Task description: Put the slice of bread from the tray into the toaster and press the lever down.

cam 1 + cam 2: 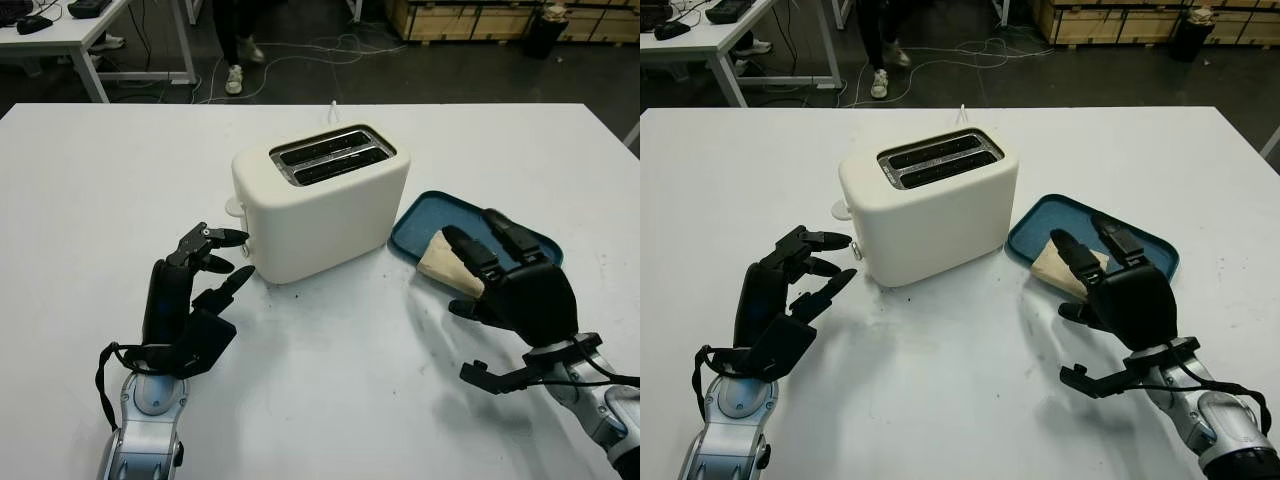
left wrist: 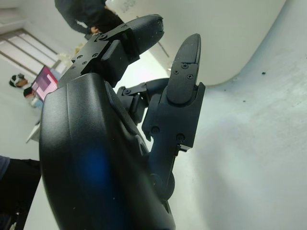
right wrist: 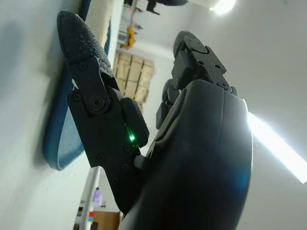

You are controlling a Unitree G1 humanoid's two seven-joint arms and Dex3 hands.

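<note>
Right hand: the right hand point(image 1: 515, 285) hung just over the near edge of the tray, its black fingers point(image 1: 468, 252) reaching across the bread; they were uncurled and had hold of nothing, though whether a pad already touched the slice could not be told.
Left hand: the left hand point(image 1: 195, 290) stood over the table point(image 1: 330, 400) just beside the toaster's near left corner, open and empty, its fingertips point(image 1: 232, 236) close to the lever end.
Bread: the slice of bread point(image 1: 440, 262) lay in the blue tray point(image 1: 430, 215), at the tray's near left part, partly hidden under the right fingers.
Handling: the slice looked light, soft and easily dented or torn; it would likely bend if lifted by one corner, and its near edge stuck out over the tray's rim, free to catch.
Where to hold: probably by the crust edges, thumb on one face and fingers on the other, pinched gently near the middle so it hung upright for the slot.
Toaster: the cream toaster point(image 1: 320, 205) stood left of the tray and just beside it, both slots point(image 1: 330, 155) showing empty, the lever point(image 1: 234, 208) on its left end apparently still up.
Beyond: past the table's far edge a person's legs point(image 1: 238, 40) stood on the floor among cables.
</note>
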